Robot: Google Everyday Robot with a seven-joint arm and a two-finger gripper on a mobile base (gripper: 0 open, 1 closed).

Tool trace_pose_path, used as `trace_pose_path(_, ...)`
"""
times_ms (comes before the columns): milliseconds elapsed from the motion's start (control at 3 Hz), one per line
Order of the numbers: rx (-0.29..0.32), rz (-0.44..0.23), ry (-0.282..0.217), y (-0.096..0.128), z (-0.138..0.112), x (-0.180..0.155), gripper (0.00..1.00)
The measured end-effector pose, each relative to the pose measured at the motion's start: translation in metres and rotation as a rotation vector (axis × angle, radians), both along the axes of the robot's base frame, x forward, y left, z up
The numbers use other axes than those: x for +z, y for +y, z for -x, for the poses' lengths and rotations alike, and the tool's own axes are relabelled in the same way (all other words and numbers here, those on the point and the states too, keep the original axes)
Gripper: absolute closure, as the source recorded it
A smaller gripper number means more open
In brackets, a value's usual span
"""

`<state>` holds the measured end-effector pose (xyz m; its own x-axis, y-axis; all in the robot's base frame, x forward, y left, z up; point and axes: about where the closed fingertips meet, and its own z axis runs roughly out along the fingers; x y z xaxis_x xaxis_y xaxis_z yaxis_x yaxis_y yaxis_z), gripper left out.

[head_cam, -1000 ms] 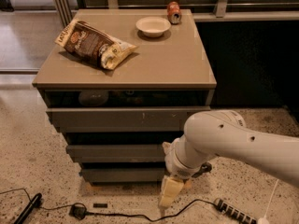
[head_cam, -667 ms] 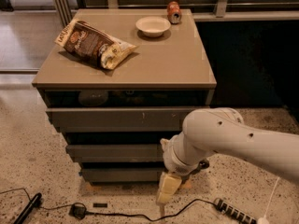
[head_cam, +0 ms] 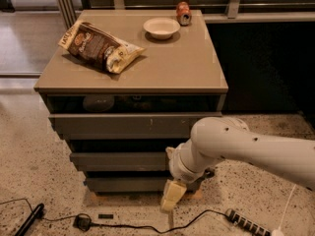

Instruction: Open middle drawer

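The middle drawer [head_cam: 118, 160] is a plain grey front of medium height, second of three in the cabinet, and my arm covers its right end. My gripper [head_cam: 170, 198] has cream-coloured fingers and hangs pointing down at the floor. It sits below the middle drawer, in front of the bottom drawer [head_cam: 123, 184] and right of centre. The white arm [head_cam: 231, 149] reaches in from the right across the drawer fronts.
The top drawer [head_cam: 133, 125], taller with small scratches, has a dark gap above it. On the cabinet top [head_cam: 177, 68] lie a chip bag [head_cam: 101, 45], a white bowl [head_cam: 161, 27] and a can [head_cam: 183, 13]. Black cables [head_cam: 123, 224] and a power strip [head_cam: 248, 224] lie on the floor.
The arm and gripper have drifted slightly to the left in front of the lower drawers. The drawers and the things on top have not moved.
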<state>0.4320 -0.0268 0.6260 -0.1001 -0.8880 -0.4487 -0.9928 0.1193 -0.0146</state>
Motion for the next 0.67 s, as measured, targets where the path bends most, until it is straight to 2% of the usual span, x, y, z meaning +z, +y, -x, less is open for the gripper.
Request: trace_pose_path(667,0.018,-0.035,0.034,0.043,-0.025,-0.032,0.0)
